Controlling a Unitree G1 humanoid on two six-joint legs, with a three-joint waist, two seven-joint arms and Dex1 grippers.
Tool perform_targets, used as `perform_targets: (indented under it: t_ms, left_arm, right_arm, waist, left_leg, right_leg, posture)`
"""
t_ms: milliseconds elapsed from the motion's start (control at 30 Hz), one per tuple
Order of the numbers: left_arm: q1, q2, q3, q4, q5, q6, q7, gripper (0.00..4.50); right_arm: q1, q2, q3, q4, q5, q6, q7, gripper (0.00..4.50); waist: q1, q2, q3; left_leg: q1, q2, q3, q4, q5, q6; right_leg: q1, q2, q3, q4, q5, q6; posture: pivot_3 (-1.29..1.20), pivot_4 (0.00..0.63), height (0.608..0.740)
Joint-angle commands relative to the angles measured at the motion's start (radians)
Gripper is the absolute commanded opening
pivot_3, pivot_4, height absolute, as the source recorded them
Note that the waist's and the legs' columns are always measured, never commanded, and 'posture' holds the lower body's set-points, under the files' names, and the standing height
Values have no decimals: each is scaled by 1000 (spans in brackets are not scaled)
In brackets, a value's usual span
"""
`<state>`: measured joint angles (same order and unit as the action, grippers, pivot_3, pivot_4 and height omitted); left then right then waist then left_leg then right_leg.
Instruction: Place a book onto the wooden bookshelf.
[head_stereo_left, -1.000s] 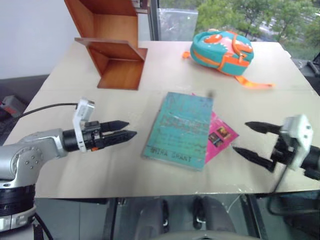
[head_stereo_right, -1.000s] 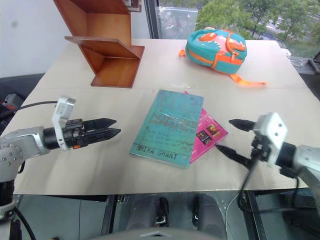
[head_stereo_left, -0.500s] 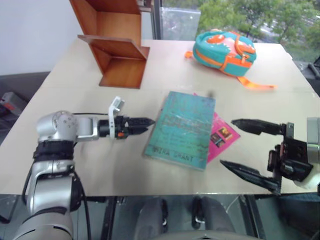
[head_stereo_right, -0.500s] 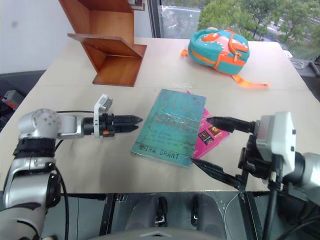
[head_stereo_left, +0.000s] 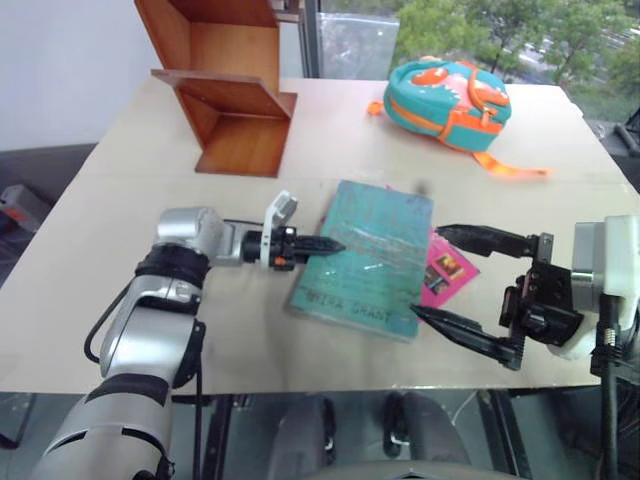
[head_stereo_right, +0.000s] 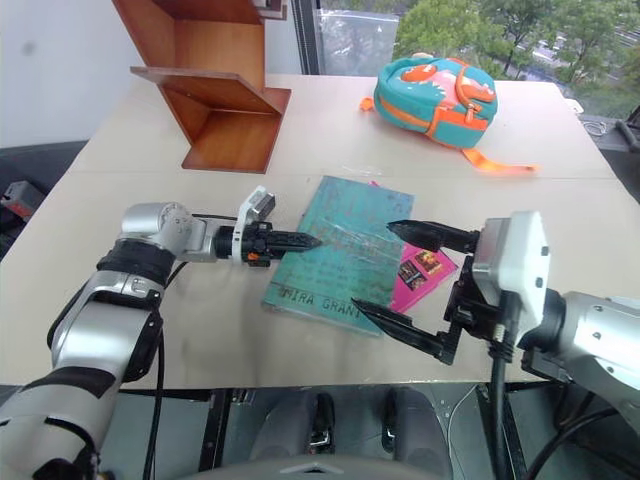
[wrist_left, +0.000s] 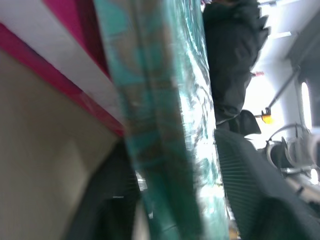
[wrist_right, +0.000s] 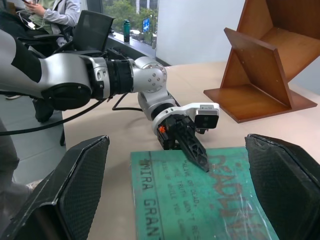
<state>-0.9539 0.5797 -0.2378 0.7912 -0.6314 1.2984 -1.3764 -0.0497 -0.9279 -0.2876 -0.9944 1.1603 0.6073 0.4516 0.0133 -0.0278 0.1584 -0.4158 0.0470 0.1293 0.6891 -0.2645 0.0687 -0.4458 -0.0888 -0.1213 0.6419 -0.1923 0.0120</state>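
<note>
My left hand (head_stereo_left: 325, 245) had come in from the worktop's (head_stereo_left: 120, 210) left and pinched the near-left edge of the flat teal book (head_stereo_left: 370, 255), right hand (head_stereo_right: 395, 272) spread over it; I feared that thin grip would slip, well short of the bookshelf (head_stereo_left: 225, 100).

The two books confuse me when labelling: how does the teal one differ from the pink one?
The teal book is larger and lies on top; the pink book is smaller, mostly covered, peeking out at its right edge. The left hand pinches the teal book's left edge; nothing grips the pink one. Both lie flat on the table.
</note>
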Motion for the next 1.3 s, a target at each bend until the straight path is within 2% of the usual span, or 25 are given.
perform_targets:
  t_ms: [33, 233, 367, 467, 533, 600, 667, 767, 833, 967, 1033, 1133, 1300]
  left_arm:
    - [-19, 31, 7, -7, 9, 7, -70, 49]
    - [55, 100, 101, -157, -61, 112, -54, 49]
    - [77, 117, 319, -350, -165, 195, 52, 49]
    - [43, 91, 461, -496, -199, 157, 175, 49]
    - [22, 65, 482, -621, -155, -22, 245, 49]
    - [-8, 44, 452, -685, -37, -278, 311, 49]
    - [-58, 67, 353, -707, 170, -700, 283, 49]
    - [-130, 99, 281, -632, 344, -1058, 274, 49]
    - [-196, 149, 225, -491, 511, -1366, 324, 49]
    - [-358, 227, 144, -221, 732, -1706, 434, 49]
    - [-439, 267, 93, -91, 824, -1818, 452, 49]
    - [-547, 313, 26, 84, 937, -1897, 468, 49]
    - [-651, 330, -74, 312, 1085, -1878, 492, 49]
  right_arm:
    - [-10, 13, 22, -12, -31, -24, -3, 4500]
    - [4, 34, 39, 5, -67, -35, 18, 4500]
    - [2, 50, 33, 32, -91, -57, 55, 4500]
    - [-26, 69, 29, 63, -83, -72, 66, 4500]
    - [-44, 85, 36, 84, -81, -79, 76, 4500]
    - [-55, 97, 53, 95, -97, -82, 91, 4500]
    - [-69, 111, 71, 103, -114, -88, 100, 4500]
    - [-92, 127, 84, 118, -147, -99, 96, 4500]
    - [-141, 147, 72, 142, -147, -104, 68, 4500]
    - [-210, 148, 53, 150, -158, -90, 25, 4500]
    - [-227, 142, 48, 147, -164, -79, 4, 4500]
    - [-234, 131, 36, 152, -167, -56, -29, 4500]
    - [-297, 89, 14, 200, -211, 12, -137, 4500]
  waist:
    - [1, 0, 0]
    - [-1, 0, 0]
    - [2, -2, 1]
    - [3, -4, 3]
    - [5, -4, 3]
    - [7, -4, 3]
    - [5, -4, 3]
    - [3, -4, 4]
    - [1, -4, 4]
    - [2, -4, 4]
    - [2, -4, 4]
    - [5, -4, 4]
    - [2, -5, 5]
  left_leg:
    - [0, 0, 0, 0, 0, 0]
    - [-1, 1, -1, 1, 0, 1]
    - [-1, 1, -1, 1, 0, 0]
    - [-2, 1, -3, 3, 0, 0]
    - [-2, 1, -3, 4, 0, 1]
    - [-2, 0, -3, 4, 0, 1]
    - [0, 0, -3, 4, 0, 0]
    - [0, -1, -2, 4, 0, 0]
    - [0, -1, 0, 4, 0, 0]
    - [1, -2, 2, 4, 0, 1]
    - [-1, -1, 2, 4, 0, 1]
    - [-2, -1, 2, 4, -1, 2]
    - [-3, -1, 4, 4, -3, 5]
  right_leg:
    - [0, 0, 0, 0, 0, 0]
    - [0, 0, 1, 0, 0, 0]
    - [0, 0, 3, 0, 0, 0]
    - [0, -1, 2, 0, 0, 0]
    - [1, -2, 2, 0, 0, 1]
    - [2, -2, 2, 1, 0, 1]
    - [3, -2, 1, 0, 1, 0]
    - [3, 0, 0, 1, 2, -3]
    - [3, 0, -1, 1, 3, -3]
    - [1, 1, 1, 1, 3, -3]
    - [0, 1, 0, 1, 3, -3]
    - [0, 1, 0, 0, 2, -2]
    - [-1, -1, 1, -1, -1, 3]
  posture:
    - [0, 150, 740]
    - [0, 150, 740]
    - [0, 150, 740]
    - [0, 150, 740]
    - [0, 150, 740]
    - [0, 150, 740]
    - [0, 150, 740]
    - [0, 150, 740]
    - [0, 150, 740]
    - [0, 150, 740]
    - [0, 150, 740]
    - [0, 150, 740]
    - [0, 150, 740]
